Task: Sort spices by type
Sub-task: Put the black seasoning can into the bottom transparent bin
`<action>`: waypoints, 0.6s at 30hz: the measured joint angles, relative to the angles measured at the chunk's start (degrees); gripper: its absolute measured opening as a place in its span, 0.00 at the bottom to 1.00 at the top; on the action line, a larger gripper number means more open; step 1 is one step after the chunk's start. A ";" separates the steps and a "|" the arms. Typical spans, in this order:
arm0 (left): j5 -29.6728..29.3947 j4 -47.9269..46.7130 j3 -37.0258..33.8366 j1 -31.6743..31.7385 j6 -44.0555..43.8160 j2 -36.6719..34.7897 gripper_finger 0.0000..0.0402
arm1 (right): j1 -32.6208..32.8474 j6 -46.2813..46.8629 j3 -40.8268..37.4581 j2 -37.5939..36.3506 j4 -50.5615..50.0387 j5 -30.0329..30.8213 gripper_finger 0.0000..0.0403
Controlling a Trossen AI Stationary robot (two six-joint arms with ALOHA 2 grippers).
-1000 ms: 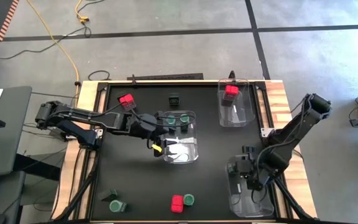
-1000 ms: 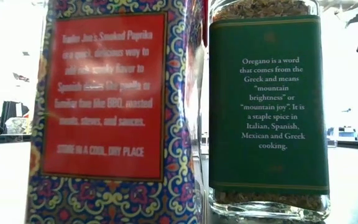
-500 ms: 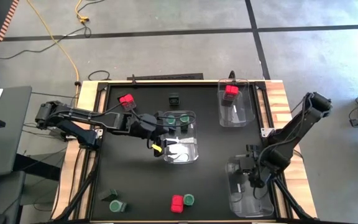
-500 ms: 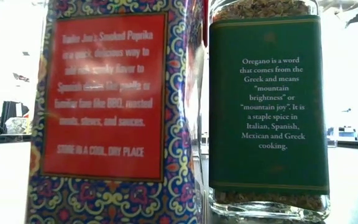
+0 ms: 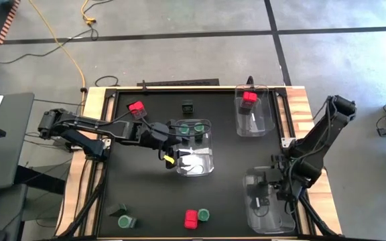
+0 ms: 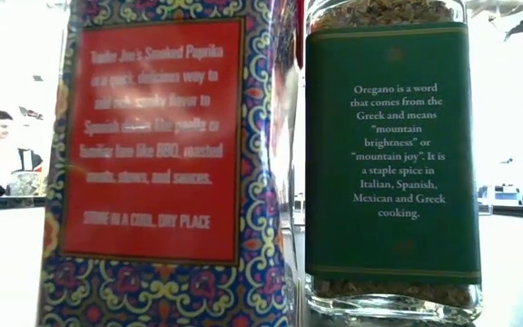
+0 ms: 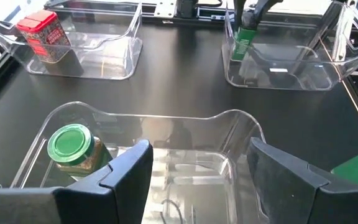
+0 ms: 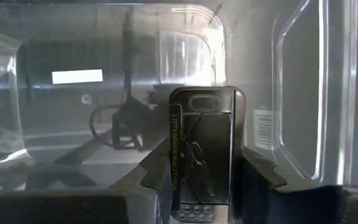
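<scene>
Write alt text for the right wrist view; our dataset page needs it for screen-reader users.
The right gripper is shut on a dark spice container with a yellow-green label stripe, holding it upright inside a clear plastic bin. The bin's curved walls fill the rest of the view.

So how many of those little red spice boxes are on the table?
3: one red box at the far left of the mat, one inside the far right bin, one at the near edge beside a green-topped jar. Others may be hidden.
</scene>
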 joint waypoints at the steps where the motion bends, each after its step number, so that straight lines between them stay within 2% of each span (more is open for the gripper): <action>1: 0.00 -0.04 0.00 0.01 0.01 0.00 0.62 | -0.09 0.00 -0.38 -0.40 0.53 0.02 0.37; 4: 0.00 -0.02 0.00 0.00 0.00 0.00 0.62 | -0.45 -0.01 -0.92 -1.21 2.43 0.01 0.37; 10: 0.00 0.00 0.00 0.01 0.01 0.00 0.62 | -0.25 -0.02 -0.96 -1.13 1.41 0.00 0.46; 18: 0.00 0.02 0.00 0.00 0.01 0.00 0.62 | -0.25 0.28 -0.96 -1.13 1.21 -2.16 0.46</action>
